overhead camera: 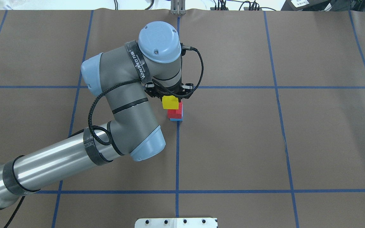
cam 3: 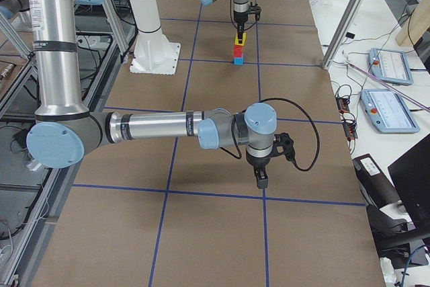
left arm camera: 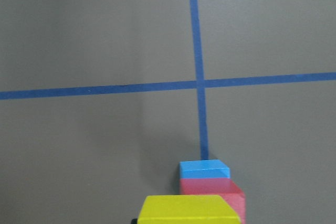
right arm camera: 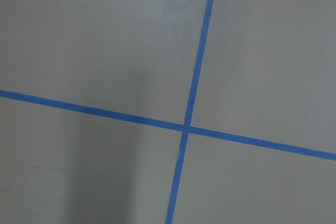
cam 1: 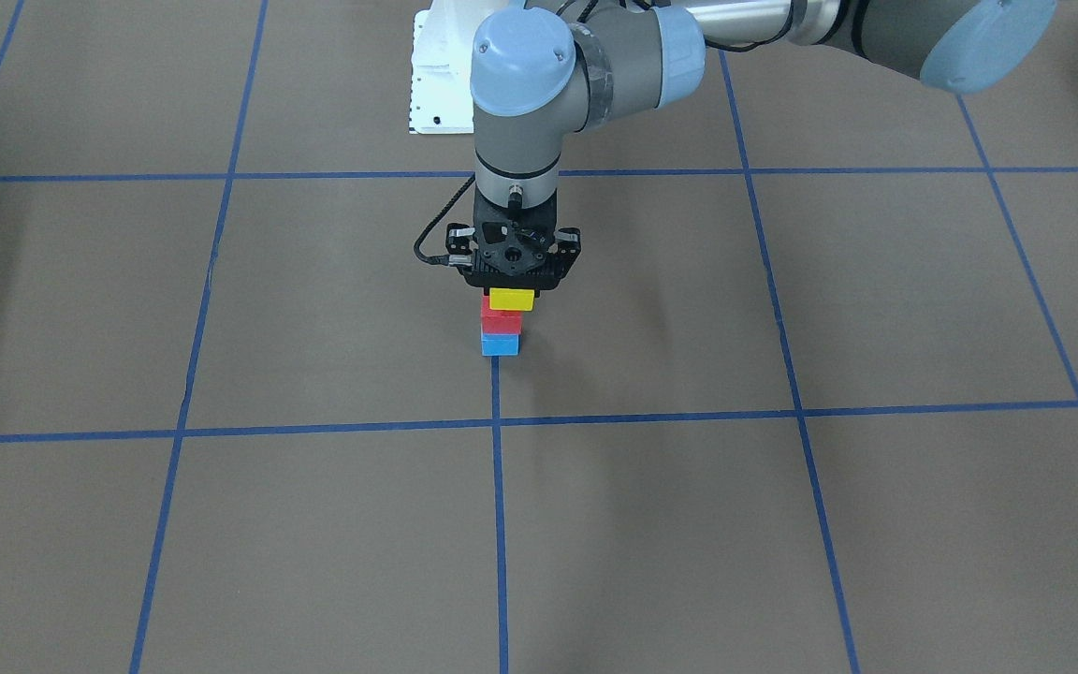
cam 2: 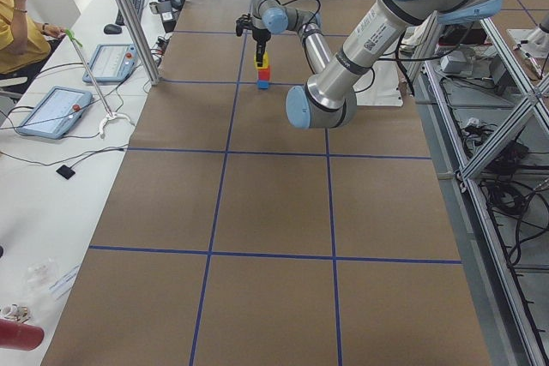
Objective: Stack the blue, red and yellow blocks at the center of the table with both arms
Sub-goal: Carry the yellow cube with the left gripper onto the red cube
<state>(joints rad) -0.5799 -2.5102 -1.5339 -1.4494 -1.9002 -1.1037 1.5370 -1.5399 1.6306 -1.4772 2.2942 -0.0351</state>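
A blue block (cam 1: 500, 346) sits on the brown table near the centre tape cross, with a red block (cam 1: 501, 324) on top of it. My left gripper (cam 1: 511, 298) points straight down over this stack and is shut on a yellow block (cam 1: 512, 299), held at the red block's top and offset slightly sideways. I cannot tell whether yellow rests on red. The left wrist view shows yellow (left arm camera: 186, 211) nearest, then red (left arm camera: 210, 192) and blue (left arm camera: 205, 169). My right gripper (cam 3: 260, 181) hangs low over bare table far from the stack; I cannot tell whether it is open or shut.
Blue tape lines (cam 1: 498, 423) divide the table into squares. The white robot base plate (cam 1: 441, 75) lies at the robot's edge. A side desk with tablets (cam 2: 51, 111) and a seated operator (cam 2: 17, 23) runs along the far side.
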